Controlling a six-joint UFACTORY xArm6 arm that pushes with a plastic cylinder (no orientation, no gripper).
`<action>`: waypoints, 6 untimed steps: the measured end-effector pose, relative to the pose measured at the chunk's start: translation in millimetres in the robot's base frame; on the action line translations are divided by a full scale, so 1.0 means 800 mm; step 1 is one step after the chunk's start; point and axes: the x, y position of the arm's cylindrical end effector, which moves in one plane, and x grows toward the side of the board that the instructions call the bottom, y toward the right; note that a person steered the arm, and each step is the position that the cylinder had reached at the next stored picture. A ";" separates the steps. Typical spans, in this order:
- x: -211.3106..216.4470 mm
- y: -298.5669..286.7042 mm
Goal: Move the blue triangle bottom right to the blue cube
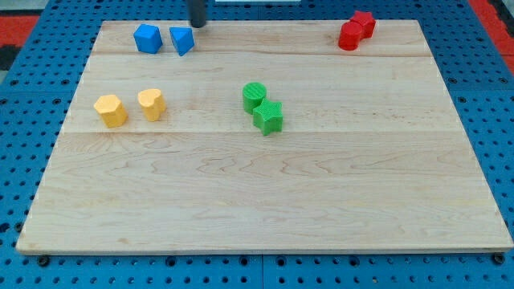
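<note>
The blue triangle [182,40] lies near the board's top left, just right of the blue cube [148,38], with a small gap between them. My tip [196,23] comes in from the view's top edge and sits just above and right of the blue triangle, very close to it; I cannot tell if it touches.
Two yellow blocks [111,111] [151,104] lie at the left. A green cylinder [254,96] and a green star-like block [268,117] touch near the centre. Two red blocks [356,30] sit together at the top right. The wooden board [265,209] rests on a blue pegboard.
</note>
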 end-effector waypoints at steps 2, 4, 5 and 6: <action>0.030 -0.023; 0.097 0.068; 0.097 0.060; 0.081 0.149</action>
